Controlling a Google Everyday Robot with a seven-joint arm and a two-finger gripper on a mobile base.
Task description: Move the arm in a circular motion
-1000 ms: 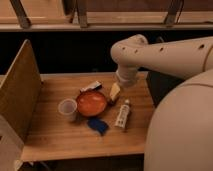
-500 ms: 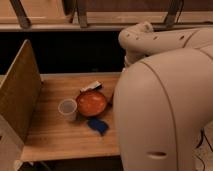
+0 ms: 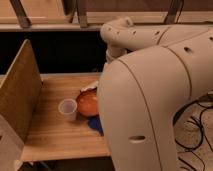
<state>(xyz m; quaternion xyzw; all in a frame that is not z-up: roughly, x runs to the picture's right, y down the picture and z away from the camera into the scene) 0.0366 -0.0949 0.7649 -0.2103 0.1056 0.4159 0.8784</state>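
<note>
The cream-white arm (image 3: 150, 95) of thick rounded segments with small dark holes fills the right half of the camera view. Its big near segment hangs in front of the right side of the wooden table (image 3: 55, 130). An upper segment (image 3: 130, 35) reaches left above the table. The gripper and its pale-yellow tip are hidden behind the arm's own body.
On the table stand a clear plastic cup (image 3: 67, 108), an orange bowl (image 3: 88, 104) and a blue object (image 3: 96, 125), partly covered by the arm. A wooden panel (image 3: 20, 95) stands upright at the table's left edge. Cables (image 3: 197, 125) lie on the floor at right.
The arm has swung closer to the camera and further left, now covering more of the table. The pale tip and the bottle seen a second ago are hidden.
</note>
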